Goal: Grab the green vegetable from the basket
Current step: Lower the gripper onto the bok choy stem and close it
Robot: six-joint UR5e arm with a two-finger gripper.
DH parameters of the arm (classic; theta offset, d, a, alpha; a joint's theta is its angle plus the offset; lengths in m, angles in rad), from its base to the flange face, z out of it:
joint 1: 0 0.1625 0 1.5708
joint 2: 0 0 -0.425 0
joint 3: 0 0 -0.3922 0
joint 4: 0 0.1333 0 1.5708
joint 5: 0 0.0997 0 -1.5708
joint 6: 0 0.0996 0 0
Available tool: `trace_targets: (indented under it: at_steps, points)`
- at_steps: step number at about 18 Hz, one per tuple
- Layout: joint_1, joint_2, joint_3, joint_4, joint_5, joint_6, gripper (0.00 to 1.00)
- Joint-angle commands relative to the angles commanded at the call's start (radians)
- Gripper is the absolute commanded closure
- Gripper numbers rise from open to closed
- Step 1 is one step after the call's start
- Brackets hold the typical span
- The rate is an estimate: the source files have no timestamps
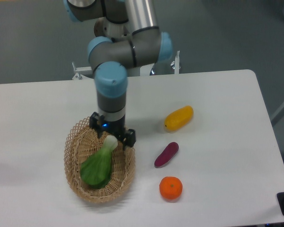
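One fixed camera looks down steeply from the front of the white surface (217, 142), fairly near; the arm's base sits at upper centre.

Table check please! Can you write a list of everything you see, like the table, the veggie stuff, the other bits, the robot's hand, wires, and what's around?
Surface: white table, rounded corner, no spills seen.
Job's things: green vegetable lying in the wicker basket, pale stem toward the gripper.
Clutter: yellow piece, purple piece and orange fruit, all on the table, right of the basket.
Grippers: gripper low over the basket's far rim at the stem end; it is open.
Cables: nothing seen.
Surroundings: grey floor behind the table.
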State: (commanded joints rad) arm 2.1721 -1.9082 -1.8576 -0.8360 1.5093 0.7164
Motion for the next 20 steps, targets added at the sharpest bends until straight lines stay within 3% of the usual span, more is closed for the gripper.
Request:
trace_targets:
  at_steps: [20]
  points:
    - [-0.017,-0.055,-0.032,0.037,0.06,-0.002,0.0]
